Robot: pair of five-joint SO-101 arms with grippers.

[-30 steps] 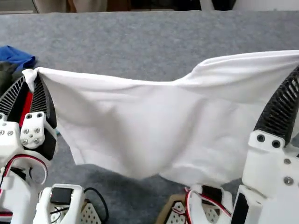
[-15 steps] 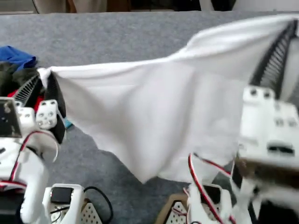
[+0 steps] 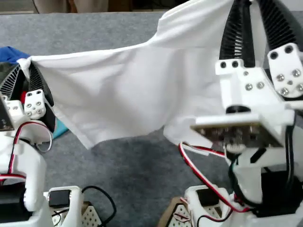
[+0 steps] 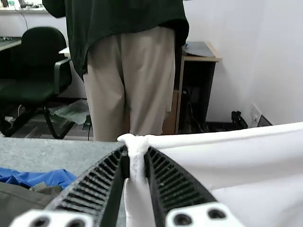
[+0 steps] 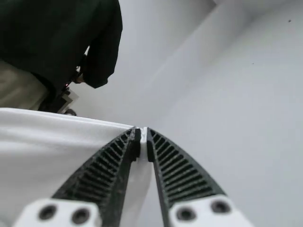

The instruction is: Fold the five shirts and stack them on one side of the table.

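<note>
**Left gripper (image 3: 26, 66) and right gripper (image 3: 248, 4) clamp the white shirt (image 3: 132, 90)**

Each is closed on a pinch of the top edge, the right one higher. The shirt hangs spread between them above the grey counter (image 3: 94, 28), plain, lightly creased, with a loose lower edge.

A table (image 3: 118, 33) covered in grey cloth is shown. At its left edge a heap of crumpled garments is laid. A blue garment (image 3: 9, 52) is placed at the far side of the heap, and a dark olive garment (image 4: 19, 201) is touching it on the near side. A teal piece (image 3: 60, 127) is seen nearer still. Along the near edge the arms' white bases (image 3: 75, 213) are set, and a black cable (image 3: 111, 204) is looped beside the left one.
</note>
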